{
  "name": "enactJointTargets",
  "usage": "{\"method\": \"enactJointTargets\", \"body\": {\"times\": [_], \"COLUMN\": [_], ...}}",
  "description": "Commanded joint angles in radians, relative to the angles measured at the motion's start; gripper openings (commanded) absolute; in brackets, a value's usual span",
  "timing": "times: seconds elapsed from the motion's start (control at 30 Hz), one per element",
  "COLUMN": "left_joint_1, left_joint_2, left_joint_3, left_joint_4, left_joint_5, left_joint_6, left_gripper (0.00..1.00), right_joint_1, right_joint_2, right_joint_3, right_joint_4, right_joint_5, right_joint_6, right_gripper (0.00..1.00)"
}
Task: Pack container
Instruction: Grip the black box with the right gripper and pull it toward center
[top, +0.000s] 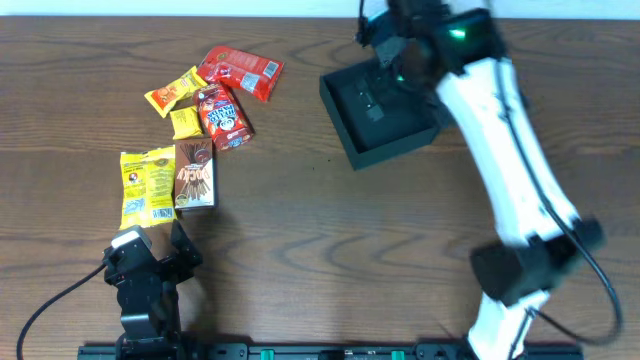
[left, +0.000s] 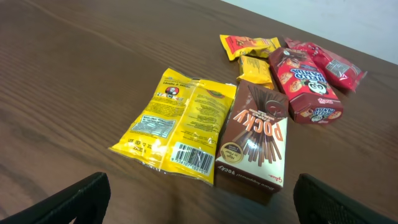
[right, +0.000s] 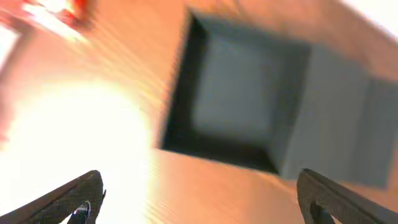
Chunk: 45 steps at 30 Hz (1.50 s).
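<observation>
Overhead view first: the container (top: 372, 108) sits just right of the table's centre, opening facing up, nothing inside that I can see. It's pretty much square, so no real long axis. It's twisted a bit off the table edges, one corner aimed toward the snacks. The right arm hangs right over it and covers its far side, so I can't place the flap from here.

The right gripper (right: 199, 199) has its jaws spread wide with nothing in them. Same for the left gripper (left: 202, 202), which is wide open and empty, parked just short of the Pocky box (left: 252, 140).

What worries me:
- The right wrist picture is smeared, so that arm looks to be moving high above the box. It could clip the rim or shove it if it comes down.
- The Pocky box touches the yellow packet (left: 177, 124), so grabbing one may drag the other.
- The snacks are well apart from the box, so a loose pinch could drop a packet on the way.
</observation>
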<state>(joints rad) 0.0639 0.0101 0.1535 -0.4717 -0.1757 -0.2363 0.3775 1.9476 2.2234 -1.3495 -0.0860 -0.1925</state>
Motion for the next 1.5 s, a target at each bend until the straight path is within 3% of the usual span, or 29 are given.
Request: {"method": "enactJointTargets", "body": {"times": [0.0,0.1,0.4,0.6,0.73,1.03,1.2,1.47], "left_joint_1": [0.004,0.004,0.004,0.004,0.004,0.004,0.004,0.004], "left_joint_2": [-0.006,-0.006,-0.006,-0.006,-0.006,-0.006,-0.006,-0.006], "left_joint_3": [-0.019,-0.019,-0.019,-0.019,-0.019,-0.019,-0.019,-0.019], "left_joint_4": [-0.002,-0.002,-0.002,-0.002,-0.002,-0.002,-0.002,-0.002], "left_joint_5": [-0.011,-0.011,-0.011,-0.011,-0.011,-0.011,-0.011,-0.011], "left_joint_6": [-0.007,-0.007,-0.007,-0.007,-0.007,-0.007,-0.007,-0.007], "left_gripper": [0.95,0.95,0.95,0.95,0.95,0.95,0.95,0.95], "right_joint_1": [0.010,0.013,-0.003,-0.006,-0.010,-0.038,-0.050,-0.050], "right_joint_2": [-0.025,-0.018,0.102,0.178,0.232,0.357,0.410,0.410], "right_joint_3": [0.002,-0.004,-0.126,-0.193,-0.224,-0.225,-0.225,-0.224], "right_joint_4": [0.030,-0.006,-0.092,-0.074,-0.032,-0.004,-0.004,-0.023], "right_joint_5": [-0.194,-0.188,-0.034,0.011,0.012,0.022,0.022,0.038], "right_joint_6": [0.092,0.208,0.803,0.992,1.008,1.027,1.026,0.980], "right_gripper": [0.99,0.99,0.99,0.99,0.95,0.73,0.51,0.28]}}
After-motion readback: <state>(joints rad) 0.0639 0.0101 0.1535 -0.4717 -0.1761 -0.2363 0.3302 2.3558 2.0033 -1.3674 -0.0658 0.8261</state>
